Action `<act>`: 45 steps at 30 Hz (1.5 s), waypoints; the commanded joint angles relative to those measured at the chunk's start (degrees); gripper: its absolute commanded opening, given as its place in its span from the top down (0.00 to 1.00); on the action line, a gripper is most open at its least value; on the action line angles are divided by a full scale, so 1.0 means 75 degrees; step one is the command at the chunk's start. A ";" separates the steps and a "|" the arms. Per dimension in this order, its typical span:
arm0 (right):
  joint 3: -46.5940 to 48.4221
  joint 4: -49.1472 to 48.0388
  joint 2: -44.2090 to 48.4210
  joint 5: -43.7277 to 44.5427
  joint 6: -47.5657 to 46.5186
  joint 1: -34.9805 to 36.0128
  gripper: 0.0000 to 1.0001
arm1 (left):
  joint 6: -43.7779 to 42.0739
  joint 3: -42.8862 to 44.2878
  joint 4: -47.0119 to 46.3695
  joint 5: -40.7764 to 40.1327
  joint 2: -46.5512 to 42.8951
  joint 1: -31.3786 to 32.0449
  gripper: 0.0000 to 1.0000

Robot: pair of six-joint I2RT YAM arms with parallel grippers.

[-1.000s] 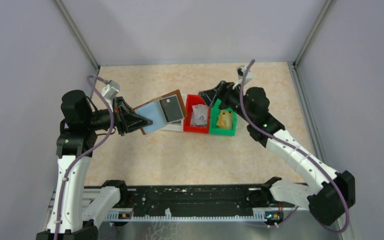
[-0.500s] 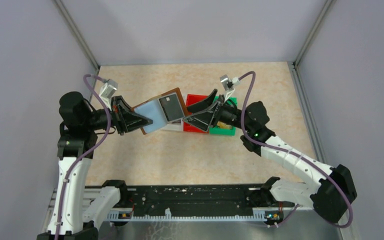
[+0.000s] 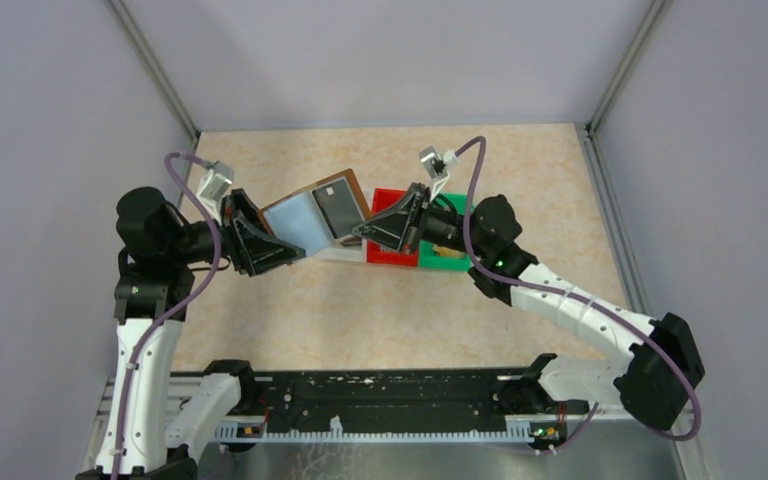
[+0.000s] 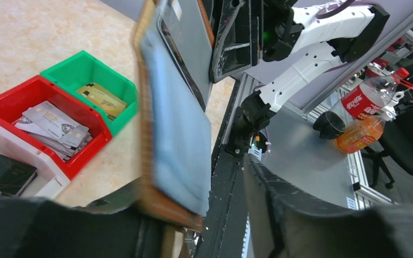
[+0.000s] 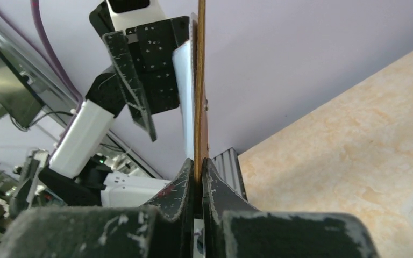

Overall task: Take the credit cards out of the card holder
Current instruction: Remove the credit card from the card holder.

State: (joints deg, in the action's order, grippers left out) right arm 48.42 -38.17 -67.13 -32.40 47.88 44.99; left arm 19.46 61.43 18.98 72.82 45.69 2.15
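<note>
The right hand [image 3: 362, 229] has swung in across the red bin [image 3: 390, 258] and now pinches the right edge of the card holder [image 3: 298, 222]. The left hand [image 3: 282, 251] is letting go of the holder in the air just left of that bin. The dark card [image 3: 338, 212] inside looks next to go.

In the top view both arms bend inward toward mid-frame, left gripper [image 3: 282, 250] facing right gripper [image 3: 363, 229], only the right with fingers pinched on the card holder [image 3: 298, 220].
</note>
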 commanded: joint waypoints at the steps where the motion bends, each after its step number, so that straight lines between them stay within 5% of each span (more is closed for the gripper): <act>1: 0.0948 0.1014 0.0398 -0.0223 -0.0927 0.0057 1.00 | -0.1003 -0.0101 0.0620 -0.0326 -0.0155 -0.0017 0.38; 7: 0.2496 0.4843 0.0181 -0.1334 -0.2957 0.0059 1.00 | -0.1259 0.0143 0.0704 -0.0307 -0.0101 -0.0018 0.17; 13: 0.3429 0.7424 -0.0252 -0.2689 -0.4363 0.0060 1.00 | -0.1363 0.0242 0.0461 0.0021 -0.0204 -0.0018 0.15; 23: 0.4795 0.9390 -0.1229 -0.2884 -0.5572 0.0621 1.00 | 0.0013 -0.0416 -0.1256 0.0794 -0.0372 -0.0017 0.34; 32: 0.6189 1.0533 -0.2230 -0.2764 -0.6127 0.1013 1.00 | -0.0102 -0.0752 -0.1077 0.1389 -0.0439 -0.0018 0.50; 43: 0.7529 1.1042 -0.3241 -0.2790 -0.6342 0.1185 1.00 | -0.0061 -0.0849 -0.0890 0.1514 -0.0427 -0.0017 0.91; 45: 0.7383 1.0643 -0.3213 -0.2433 -0.6090 0.1179 0.90 | -0.0025 -0.0806 -0.0896 0.1411 -0.0387 -0.0018 1.00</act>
State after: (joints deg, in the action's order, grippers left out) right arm 101.38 45.50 -90.98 -52.38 1.45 53.23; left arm 19.07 55.22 12.93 82.78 42.89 2.09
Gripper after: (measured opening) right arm 0.017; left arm 0.077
